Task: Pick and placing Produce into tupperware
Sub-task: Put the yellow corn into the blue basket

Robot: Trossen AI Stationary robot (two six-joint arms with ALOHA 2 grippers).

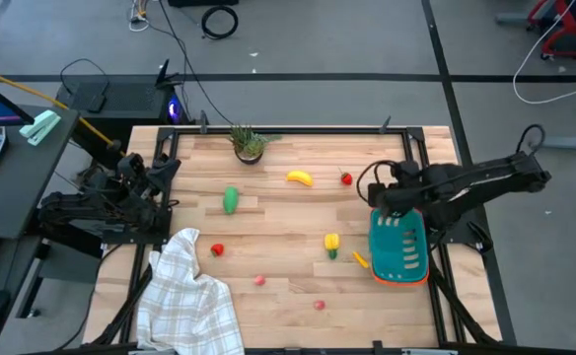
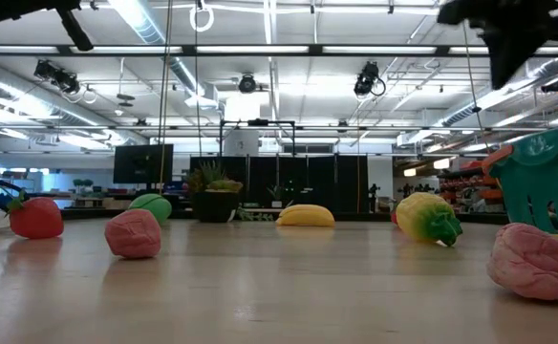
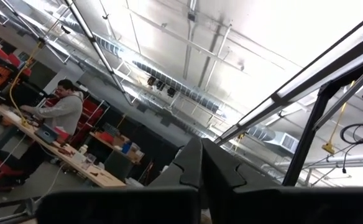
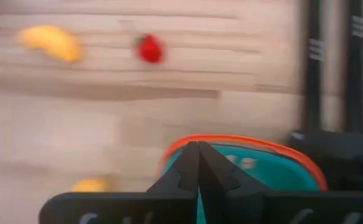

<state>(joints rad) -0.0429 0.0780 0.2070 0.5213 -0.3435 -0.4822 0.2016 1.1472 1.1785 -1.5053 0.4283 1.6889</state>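
The teal basket with an orange rim point(image 1: 398, 247) stands near the table's right edge; in the low view the basket point(image 2: 547, 182) looks tilted. My right gripper point(image 1: 387, 202) is over its far rim, fingers shut point(image 4: 198, 146). Spread over the wood lie the banana point(image 1: 299, 177), the green vegetable point(image 1: 231, 199), the yellow pepper point(image 1: 331, 243) and several small red and pink fruits, such as one point(image 1: 346, 178) beside the banana. A small orange piece point(image 1: 360, 260) lies against the basket's left side. My left gripper point(image 3: 200, 152) is shut, parked off the table's left edge and pointing at the ceiling. My right gripper comes from above with shut fingers well above the far part of the basket's orange rim point(image 4: 243, 144). The fingers neither touch nor hold the rim.
A potted plant point(image 1: 248, 144) stands at the far edge. A white checked cloth point(image 1: 187, 296) lies crumpled at the near left corner. Black frame posts run along the table's right side point(image 4: 330, 68). Bare wood shows between the pepper and the green vegetable.
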